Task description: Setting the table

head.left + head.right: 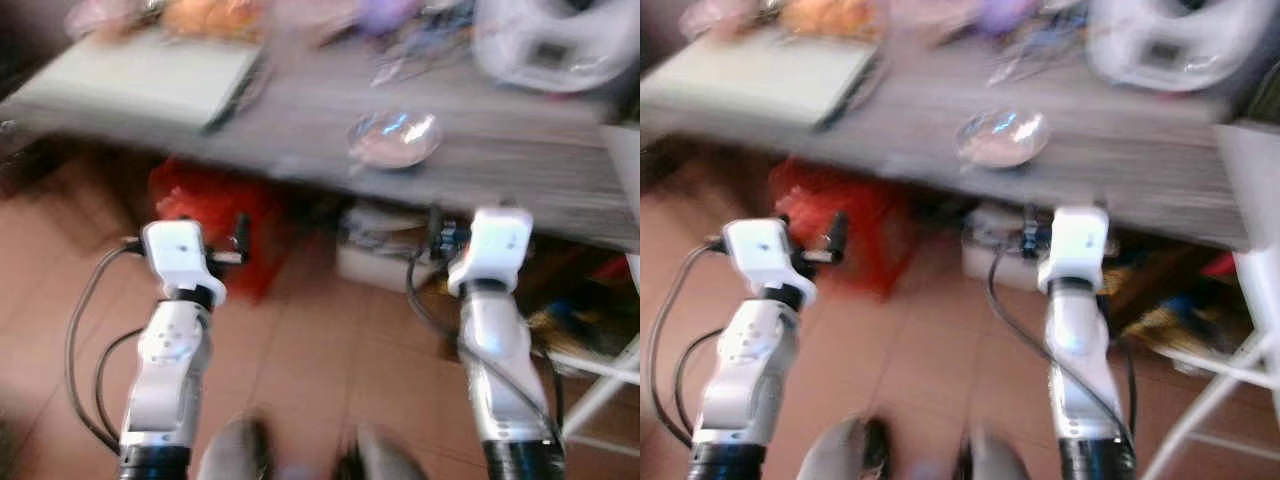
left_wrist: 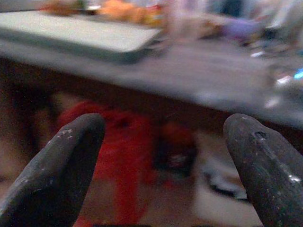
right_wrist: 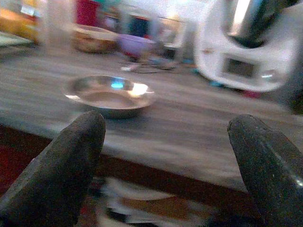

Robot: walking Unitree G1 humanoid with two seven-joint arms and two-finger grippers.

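A shallow metal bowl sits near the front edge of a grey wooden table; everything in view is blurred. My right gripper is open, held higher than the table top and short of the table edge, with the bowl ahead of it and a little toward my left. My left gripper is also open with nothing between its fingers, and it faces the table's edge and the space beneath. Both silver arms reach forward over the tiled floor.
A white kitchen appliance stands at the table's back right. A pale flat board lies at the left, with orange items behind it. Under the table are a red bag and a white box. A white frame stands at the right.
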